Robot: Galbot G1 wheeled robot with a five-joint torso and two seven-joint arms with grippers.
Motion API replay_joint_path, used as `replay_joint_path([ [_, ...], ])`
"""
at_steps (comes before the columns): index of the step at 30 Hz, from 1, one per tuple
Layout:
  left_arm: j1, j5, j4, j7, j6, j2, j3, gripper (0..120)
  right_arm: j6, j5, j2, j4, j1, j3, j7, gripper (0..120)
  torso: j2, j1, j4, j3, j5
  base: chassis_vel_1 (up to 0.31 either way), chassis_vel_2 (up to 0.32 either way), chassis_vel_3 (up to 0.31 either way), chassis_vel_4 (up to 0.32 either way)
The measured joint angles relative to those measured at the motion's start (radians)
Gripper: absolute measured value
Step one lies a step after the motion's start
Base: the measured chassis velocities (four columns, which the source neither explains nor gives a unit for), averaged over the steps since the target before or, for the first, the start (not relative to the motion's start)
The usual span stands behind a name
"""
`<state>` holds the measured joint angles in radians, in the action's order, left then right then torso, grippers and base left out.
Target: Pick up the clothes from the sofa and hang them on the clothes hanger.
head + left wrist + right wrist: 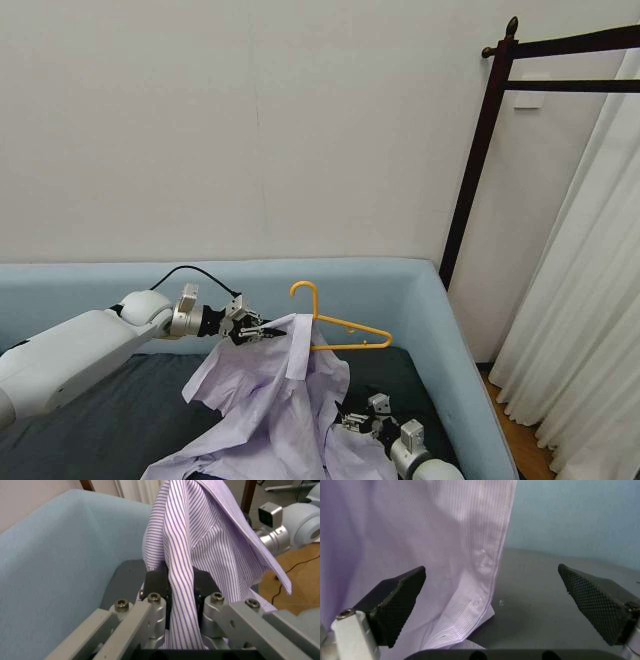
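shirt (270,400) 1 | yellow hanger (356,327) 1 | sofa (100,285) 1 | rack (480,150) 1

Left half of hanger (350,346) hiding under shirt (270,410). Bottom of shirt running off picture edge. Tips of left pincer (181,585) hiding behind cloth.

left gripper (264,331) clamps shirt (262,400) collar | yellow hanger (352,326) beside collar | above sofa (100,285)

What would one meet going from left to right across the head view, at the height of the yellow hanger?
The left arm → left hand, shut on the shirt → yellow hanger → dark wooden rack post → white curtain.
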<state>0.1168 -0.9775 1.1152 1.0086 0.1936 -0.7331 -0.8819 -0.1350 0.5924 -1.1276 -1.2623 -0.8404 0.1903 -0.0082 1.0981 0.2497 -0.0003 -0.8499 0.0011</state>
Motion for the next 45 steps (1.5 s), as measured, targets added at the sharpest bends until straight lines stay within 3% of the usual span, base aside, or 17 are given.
replay_joint_path([
  [6, 0.004, -0.005, 0.005, 0.001, 0.000, 0.003, 0.000, 8, 0.006, 0.003, -0.029, 0.051, 0.027, 0.000, 0.001, 100, 0.000, 0.000, 0.0000, 0.000, -0.0001, 0.000, 0.000, 0.000, 0.000],
  [11, 0.005, -0.015, 0.019, 0.001, -0.003, 0.010, 0.000, 8, 0.013, 0.005, -0.054, 0.100, 0.051, 0.001, 0.001, 89, 0.000, 0.000, -0.0002, 0.000, 0.0000, 0.000, 0.000, 0.000, 0.000],
  [17, -0.009, -0.015, 0.046, -0.002, -0.004, 0.022, 0.000, 8, 0.009, -0.017, -0.059, 0.115, 0.052, 0.011, 0.005, 68, 0.000, 0.000, -0.0001, 0.000, -0.0001, 0.000, 0.000, 0.000, 0.000],
  [35, -0.019, 0.010, 0.015, 0.000, -0.005, 0.012, 0.003, 8, 0.010, 0.002, -0.068, 0.089, 0.057, 0.044, -0.003, 1, 0.000, 0.000, -0.0001, 0.000, 0.0000, 0.000, 0.000, 0.000, 0.000],
  [45, -0.027, 0.041, -0.003, 0.003, 0.027, 0.014, 0.015, 8, 0.003, 0.033, -0.049, 0.045, 0.033, 0.034, -0.013, 0, 0.000, 0.000, -0.0002, 0.000, 0.0002, 0.000, 0.000, 0.000, 0.000],
])
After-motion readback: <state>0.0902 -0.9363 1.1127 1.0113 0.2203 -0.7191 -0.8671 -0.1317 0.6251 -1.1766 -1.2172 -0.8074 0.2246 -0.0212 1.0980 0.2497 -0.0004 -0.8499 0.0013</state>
